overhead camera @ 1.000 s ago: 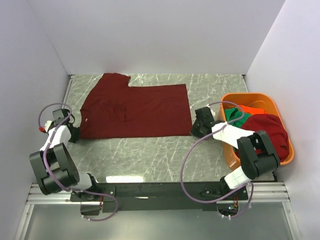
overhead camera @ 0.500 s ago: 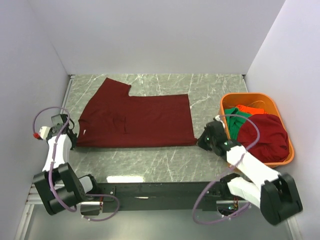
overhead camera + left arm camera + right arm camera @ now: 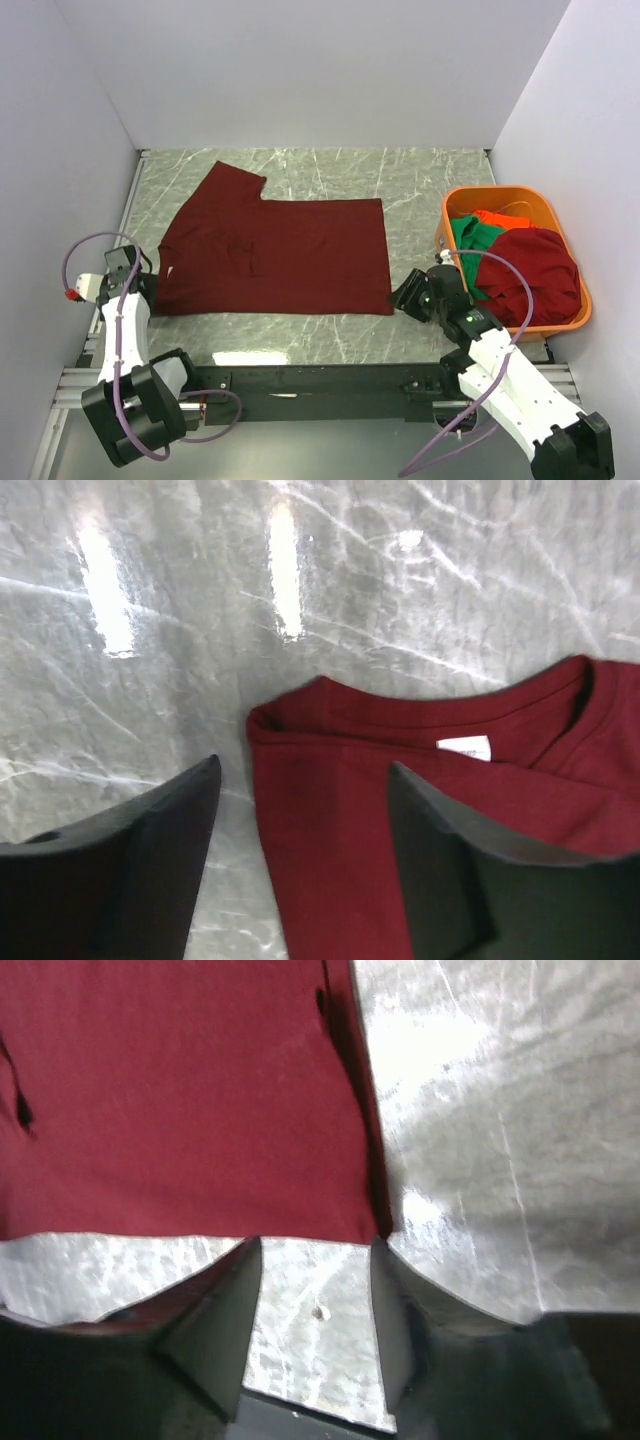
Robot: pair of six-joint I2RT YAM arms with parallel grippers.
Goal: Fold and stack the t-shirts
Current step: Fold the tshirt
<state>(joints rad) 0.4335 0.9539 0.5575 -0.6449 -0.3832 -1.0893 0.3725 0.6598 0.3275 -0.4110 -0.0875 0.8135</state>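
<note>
A dark maroon t-shirt (image 3: 275, 255) lies folded in half lengthwise on the marble table (image 3: 420, 180), its collar end to the left and its hem to the right. My left gripper (image 3: 148, 283) stands open at the collar corner. In the left wrist view the left gripper (image 3: 303, 770) has the shirt's shoulder edge (image 3: 330, 860) lying loose between its fingers, beside the white neck label (image 3: 465, 748). My right gripper (image 3: 403, 292) is open just off the hem's near corner. In the right wrist view the right gripper (image 3: 314, 1250) has only bare table between its fingers, the shirt (image 3: 200, 1090) ending at their tips.
An orange plastic basket (image 3: 540, 200) stands at the table's right side. It holds a green shirt (image 3: 468, 238), an orange-red one (image 3: 500, 217) and a dark red one (image 3: 535, 268). White walls enclose the table on three sides.
Both grippers dragged the maroon shirt toward the near edge, then opened and let it go. The shirt now lies flatter and closer to the arms.
</note>
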